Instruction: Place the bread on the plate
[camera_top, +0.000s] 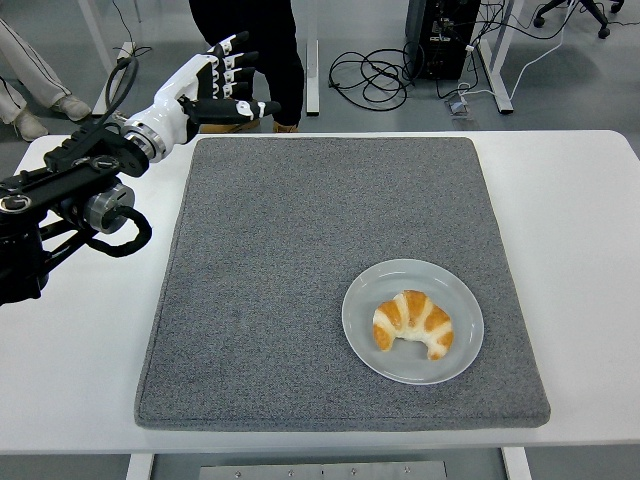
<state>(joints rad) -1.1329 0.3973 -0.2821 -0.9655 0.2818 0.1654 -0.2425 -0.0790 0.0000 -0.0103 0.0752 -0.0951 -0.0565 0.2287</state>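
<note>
A golden croissant (412, 323) lies on the pale round plate (364, 340), which sits on the grey mat (300, 250) toward its near right. My left hand (222, 84) is raised over the mat's far left corner, well away from the plate, with fingers spread and holding nothing. Its black arm (60, 200) comes in from the left edge. The right arm does not show.
A person in dark trousers and tan boots (232, 116) stands beyond the table's far edge. Another person's leg and shoe (45, 85) show at top left. Cables (380, 75) and a computer case (440, 35) lie on the floor behind.
</note>
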